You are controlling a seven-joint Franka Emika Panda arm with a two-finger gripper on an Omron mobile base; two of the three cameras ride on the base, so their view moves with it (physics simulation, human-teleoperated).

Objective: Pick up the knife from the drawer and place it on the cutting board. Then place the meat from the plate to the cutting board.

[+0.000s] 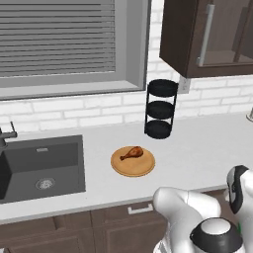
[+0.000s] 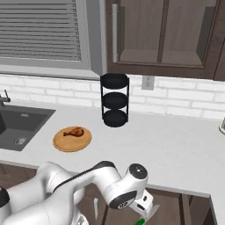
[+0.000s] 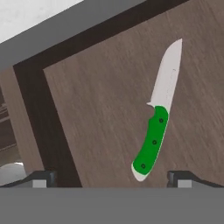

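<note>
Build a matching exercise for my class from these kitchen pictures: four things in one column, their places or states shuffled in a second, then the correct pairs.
Things
1. green-handled knife with pale silver blade
2. reddish-brown chicken drumstick
3. black three-tier round rack
4. two-finger gripper

Places or states
A. against the white brick wall
B. on the round tan wooden plate
C. open, holding nothing
D. flat on the drawer's brown wooden floor

Pairs: 1-D, 2-B, 3-A, 4-C
</note>
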